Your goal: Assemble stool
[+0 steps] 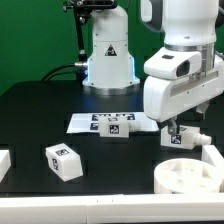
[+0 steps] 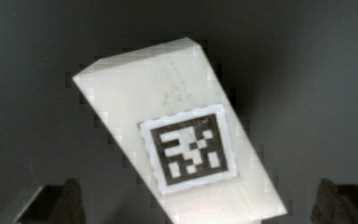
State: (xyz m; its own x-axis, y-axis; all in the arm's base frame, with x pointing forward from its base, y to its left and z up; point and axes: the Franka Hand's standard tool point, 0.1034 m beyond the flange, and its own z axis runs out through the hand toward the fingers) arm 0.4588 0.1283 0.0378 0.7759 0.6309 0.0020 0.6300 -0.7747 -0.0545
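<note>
Here the leg lies tag-up, skewed under the spread pincer.

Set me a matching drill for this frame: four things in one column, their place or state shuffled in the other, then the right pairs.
Things:
1. seat disc
2. marker board
3. gripper
4. small tagged block

Places or states:
A. lying flat, mid-picture in the exterior view
B. open, fingers wide of a tilted tagged leg
C. lower corner at the exterior view's right
D. alone toward the exterior view's left

Pairs: 1-C, 2-A, 3-B, 4-D.
</note>
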